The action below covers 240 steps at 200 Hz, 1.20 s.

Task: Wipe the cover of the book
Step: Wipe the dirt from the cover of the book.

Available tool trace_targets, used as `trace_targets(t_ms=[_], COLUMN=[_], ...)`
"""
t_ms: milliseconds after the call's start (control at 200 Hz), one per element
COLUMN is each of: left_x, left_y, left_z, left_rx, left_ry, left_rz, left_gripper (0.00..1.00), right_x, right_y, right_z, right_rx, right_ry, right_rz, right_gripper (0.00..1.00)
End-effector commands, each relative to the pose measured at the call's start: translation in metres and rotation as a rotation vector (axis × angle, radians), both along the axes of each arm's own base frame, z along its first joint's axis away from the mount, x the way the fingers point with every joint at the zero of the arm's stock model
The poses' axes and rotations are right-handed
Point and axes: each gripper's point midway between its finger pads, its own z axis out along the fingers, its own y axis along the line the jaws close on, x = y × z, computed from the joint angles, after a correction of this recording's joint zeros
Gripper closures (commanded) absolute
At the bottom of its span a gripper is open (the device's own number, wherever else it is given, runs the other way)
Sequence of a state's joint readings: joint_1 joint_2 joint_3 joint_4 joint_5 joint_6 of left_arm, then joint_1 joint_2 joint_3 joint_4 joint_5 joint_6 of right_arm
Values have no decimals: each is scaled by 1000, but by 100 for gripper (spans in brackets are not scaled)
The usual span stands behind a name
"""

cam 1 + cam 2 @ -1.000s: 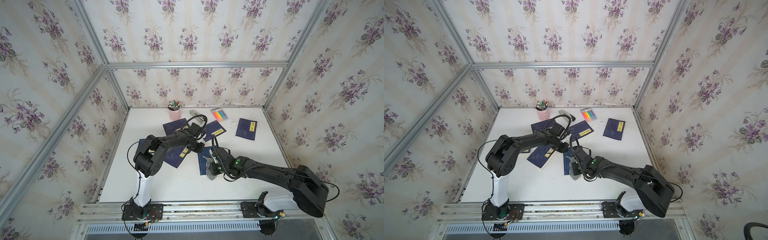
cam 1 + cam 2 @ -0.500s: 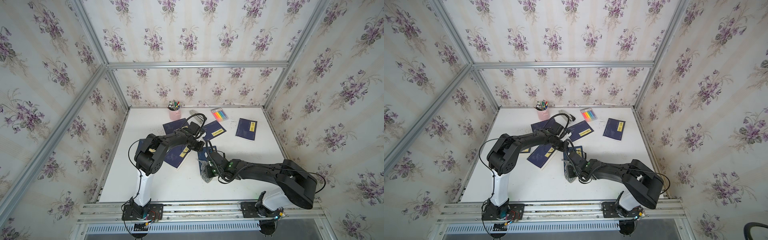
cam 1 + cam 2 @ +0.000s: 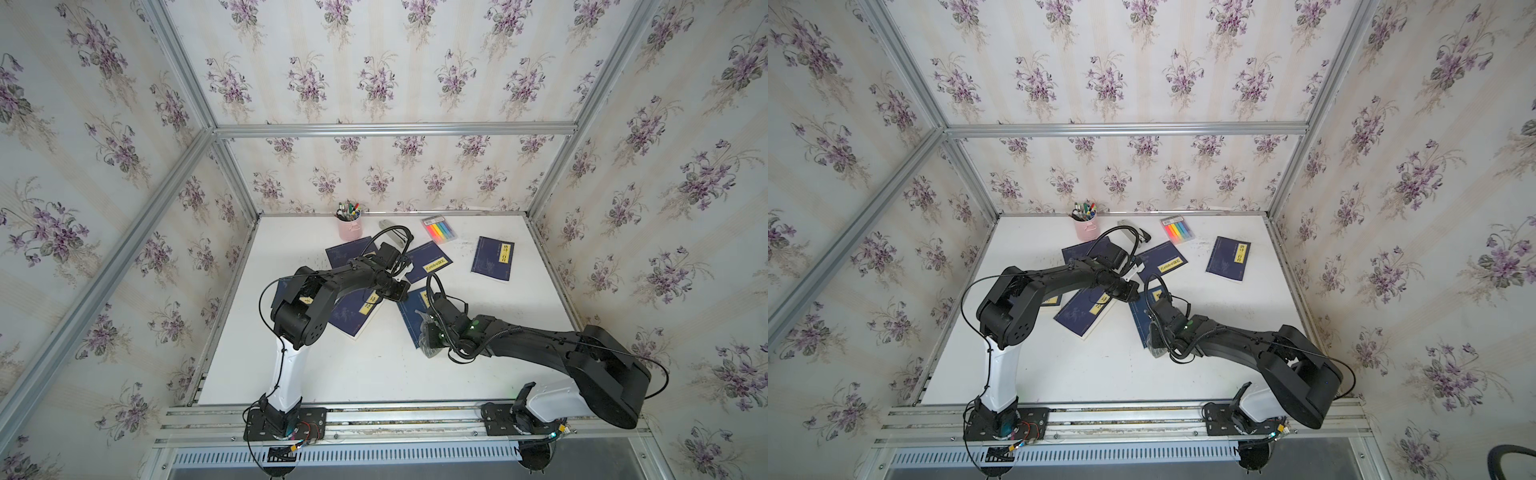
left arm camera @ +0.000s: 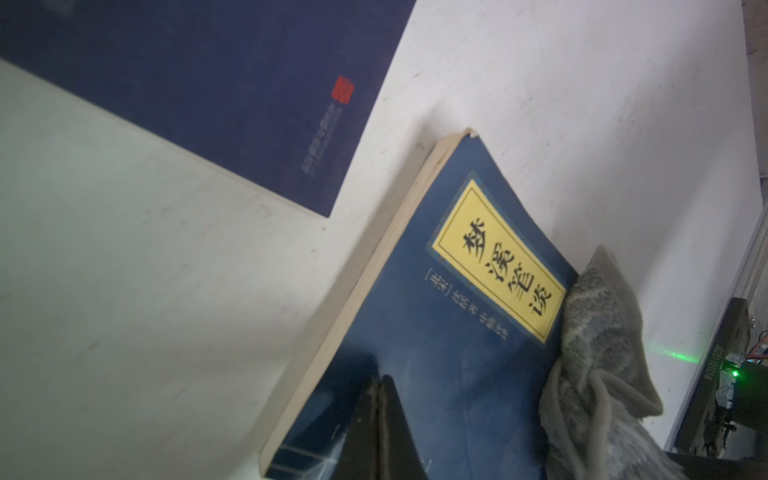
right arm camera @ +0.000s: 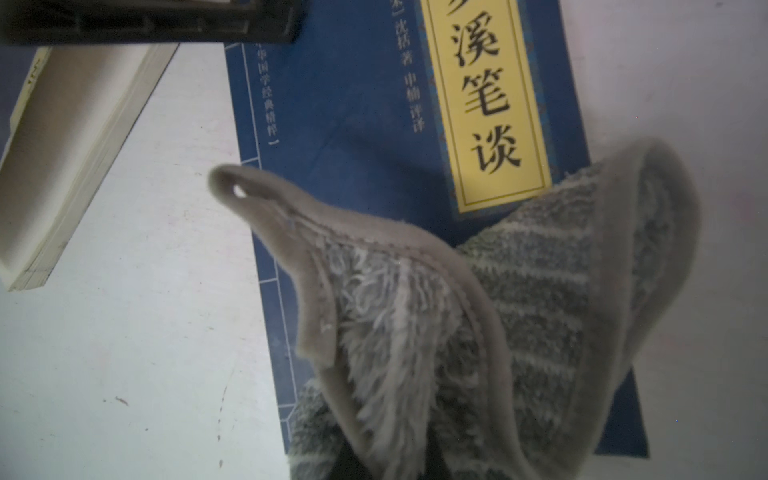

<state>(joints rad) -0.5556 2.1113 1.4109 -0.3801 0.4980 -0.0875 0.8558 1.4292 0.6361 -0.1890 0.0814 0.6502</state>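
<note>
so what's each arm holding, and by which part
Right jaws are shut on the cloth, at its bunched end; the loose end lies on the book. Left jaws hold nothing: shut, they seem to press on its cover.

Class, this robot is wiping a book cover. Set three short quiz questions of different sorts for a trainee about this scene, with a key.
1. True or false: the right pincer is shut on the grey cloth.
2. The cloth rests mainly on: A) bare table; B) the blue book; C) the marker pack.
3. Fill in: the left pincer, tips on the book's cover, is ____ (open or shut).
Key: 1 true; 2 B; 3 shut.
</note>
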Motion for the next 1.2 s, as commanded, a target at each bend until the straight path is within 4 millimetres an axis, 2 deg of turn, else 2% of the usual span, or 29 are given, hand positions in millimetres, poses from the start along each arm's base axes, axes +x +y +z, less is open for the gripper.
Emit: trace_targets(t_ms=[0, 130, 225, 550, 829, 969, 1194], left_x=[-14, -15, -15, -16, -16, -17, -17], left_y=[29, 29, 30, 30, 29, 29, 30], left_z=[-32, -35, -36, -42, -43, -44, -45], left_rx=[164, 166, 175, 179, 179, 176, 184], left_ry=[62, 70, 70, 85, 92, 98, 100], left_rz=[26, 24, 26, 21, 20, 20, 19], left_gripper=[100, 100, 100, 100, 100, 100, 100], right_x=[-10, -23, -23, -3, 3, 2, -3], right_y=[24, 60, 68, 27, -9, -7, 27], right_z=[-1, 3, 6, 13, 8, 10, 6], right_rx=[67, 144, 185, 141, 82, 71, 85], right_ry=[34, 57, 56, 16, 20, 20, 20], right_rz=[85, 199, 214, 90, 6, 28, 124], right_gripper=[100, 100, 100, 100, 100, 100, 100])
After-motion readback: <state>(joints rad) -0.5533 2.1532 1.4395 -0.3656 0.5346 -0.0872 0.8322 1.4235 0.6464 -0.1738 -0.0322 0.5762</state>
